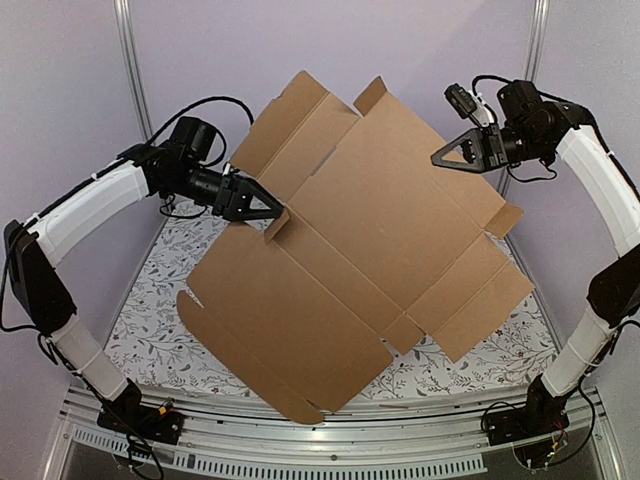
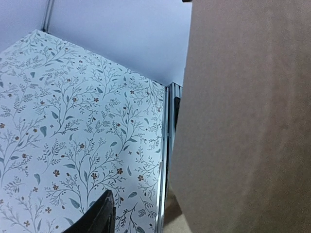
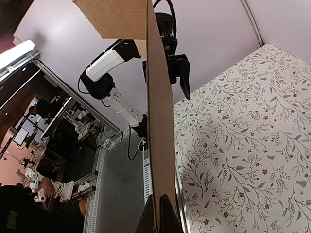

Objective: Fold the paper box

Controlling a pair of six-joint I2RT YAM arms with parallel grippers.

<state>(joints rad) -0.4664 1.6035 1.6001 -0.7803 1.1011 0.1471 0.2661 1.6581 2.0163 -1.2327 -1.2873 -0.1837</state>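
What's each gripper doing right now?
Left gripper: open at the paper box edge, not clamped.
Right gripper: closed, fingers pinching the paper box edge.

Pale lilac walls (image 1: 330,40) are enclosing the floral-patterned table (image 1: 150,320), slotted metal rails (image 1: 300,430) are running along its near edge, silver posts (image 1: 128,60) are standing at its far corners, and a strip light (image 3: 14,52) is glowing above cluttered benches (image 3: 58,121) beyond

This looks like a robotics lab. The bench (image 2: 73,121) has a floral-print cover and is boxed in by plain lilac panels (image 1: 200,50) on aluminium posts (image 1: 128,60). In the right wrist view, toward 8 o'clock, more equipment stands (image 3: 73,116) and a person's arm (image 3: 46,187) show beyond the enclosure.
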